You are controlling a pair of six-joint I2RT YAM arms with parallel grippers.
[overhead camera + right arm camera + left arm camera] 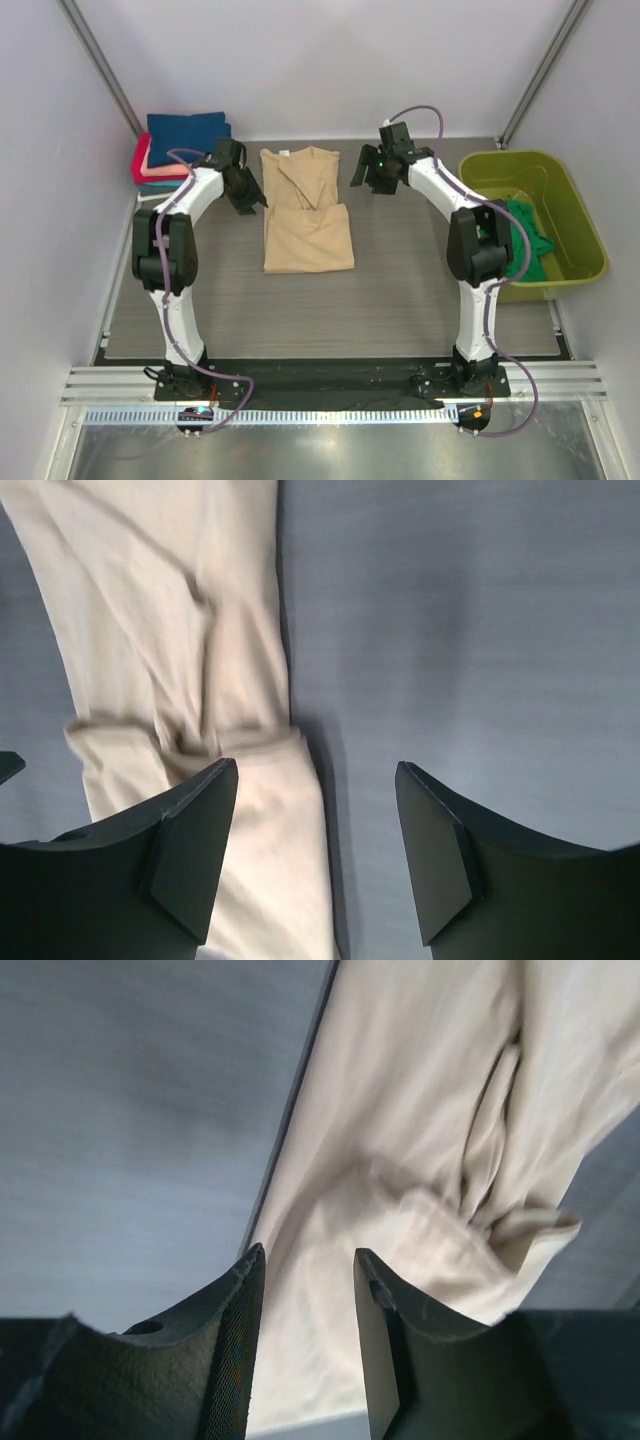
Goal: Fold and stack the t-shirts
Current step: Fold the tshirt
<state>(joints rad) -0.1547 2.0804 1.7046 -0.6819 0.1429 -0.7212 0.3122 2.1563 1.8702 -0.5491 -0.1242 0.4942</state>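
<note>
A tan beige t-shirt lies partly folded into a long strip on the grey table, collar end at the back. It also shows in the left wrist view and the right wrist view. My left gripper is open and empty just above the shirt's left edge. My right gripper is open and empty above the shirt's right edge near the collar end. A folded stack with a navy shirt on top, coral pink and teal under it, lies at the back left. A green shirt lies in the tub.
A lime-green plastic tub stands at the right edge of the table. The folded stack sits close behind my left arm. Grey walls and metal posts close in the back and sides.
</note>
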